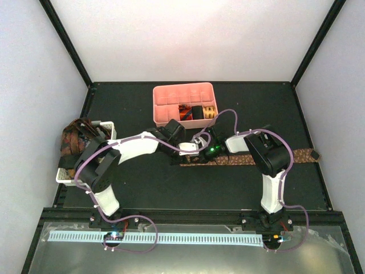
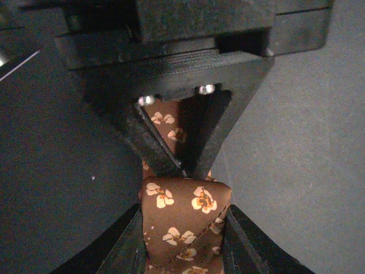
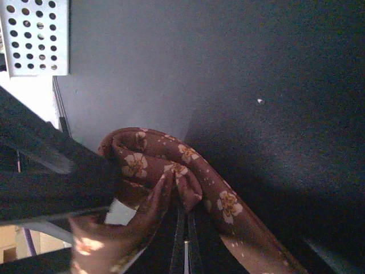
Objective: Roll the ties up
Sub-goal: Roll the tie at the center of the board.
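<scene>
Your brown floral-print fabric necktie (image 1: 268, 159) lies flat on the black counter (image 1: 171, 185). Its long axis runs left to right, and one end reaches toward the right edge. The other end is folded up near the middle. There your left end effector (image 2: 185, 220) clamps the fold across its width, and your right end effector (image 3: 182, 205) is pinched tight on the fabric.

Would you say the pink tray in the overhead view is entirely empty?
No, the pink tray has several ties sitting in its near-right compartments.
</scene>
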